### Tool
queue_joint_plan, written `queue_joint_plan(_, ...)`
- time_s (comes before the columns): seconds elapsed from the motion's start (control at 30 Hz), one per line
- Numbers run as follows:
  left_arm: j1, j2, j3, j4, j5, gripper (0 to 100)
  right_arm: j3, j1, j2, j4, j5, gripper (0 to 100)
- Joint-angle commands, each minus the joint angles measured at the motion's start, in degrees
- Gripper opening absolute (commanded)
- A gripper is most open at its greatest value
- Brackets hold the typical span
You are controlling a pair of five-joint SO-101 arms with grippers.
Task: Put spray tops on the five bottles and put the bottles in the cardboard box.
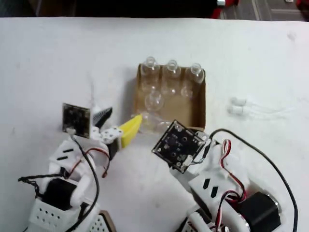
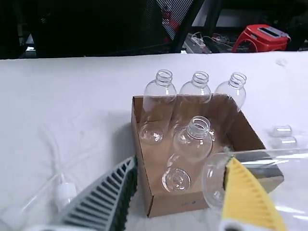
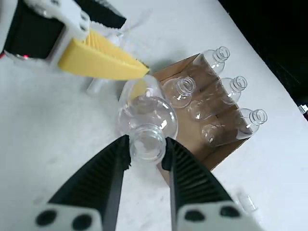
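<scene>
Clamping clear bottle (image 3: 147,118) at neck, right gripper (image 3: 147,154) is hovering over cardboard box (image 1: 187,110) edge; left gripper (image 1: 122,116) is sitting wide open.

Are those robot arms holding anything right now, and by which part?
The right gripper holds a clear bottle by its neck, just under the open mouth. The left gripper is open and grips nothing.

Four clear uncapped bottles (image 1: 171,72) sit in the cardboard box (image 1: 199,113); a fifth bottle (image 3: 147,118) hangs over its near edge.
</scene>
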Motion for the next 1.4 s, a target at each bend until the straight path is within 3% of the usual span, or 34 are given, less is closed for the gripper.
queue_joint_plan(0.0,-1.1,0.0,-0.9,-0.4,-2.6,27,-2.7,-0.1,0.6,-1.9,-1.4,1.7)
queue_joint_plan(0.1,-6.5,0.0,-1.4,-1.5,0.0,27,-3.0,2.4,0.6,-0.7,-1.4,1.7)
queue_joint_plan(0.3,-10.7,0.0,-1.7,-2.1,1.7,27,-9.2,11.9,3.0,2.4,-2.9,1.6)
queue_joint_plan(0.57,-15.0,0.0,-1.4,-2.2,2.7,27,-20.1,24.5,28.4,7.1,-4.3,1.7)
queue_joint_plan(0.87,-14.5,0.0,-0.4,-2.5,2.5,27,-33.1,26.0,50.2,7.9,-4.2,1.7)
queue_joint_plan(1.03,-14.5,0.0,2.7,-7.5,2.3,27,-38.9,25.6,56.9,8.2,-4.1,1.7)
queue_joint_plan(1.37,-14.5,0.0,3.0,-7.7,2.3,27,-39.9,26.1,68.7,7.6,-3.9,1.7)
